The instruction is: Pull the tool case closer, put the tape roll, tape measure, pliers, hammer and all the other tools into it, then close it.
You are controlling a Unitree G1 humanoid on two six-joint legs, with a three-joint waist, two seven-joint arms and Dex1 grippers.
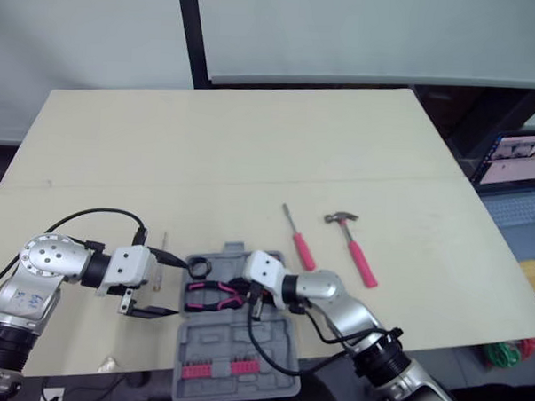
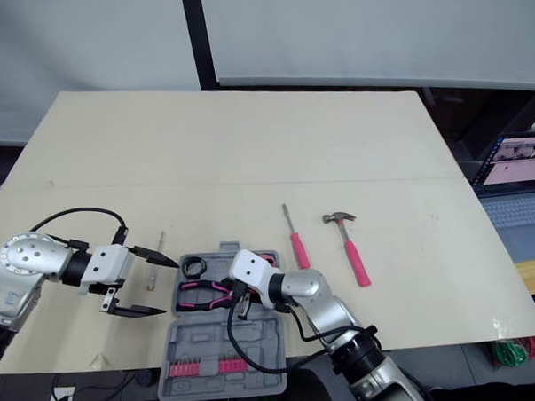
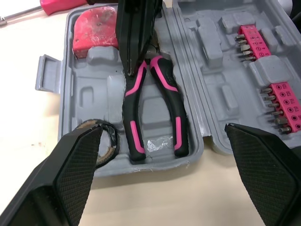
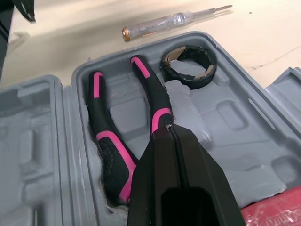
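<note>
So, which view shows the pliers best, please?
Left wrist view: the pliers lie in the tool case, both handles whole. The right wrist view hides their head behind the right pincer; the eye views show just the handles.

Grey tool case (image 1: 234, 346), pink-and-black pliers (image 1: 212, 297)

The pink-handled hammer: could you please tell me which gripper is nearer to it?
Right. The right gripper is over the open tool case at the pliers, with the pink screwdriver between it and the hammer; the left gripper hangs open beyond the case's other side.
</note>
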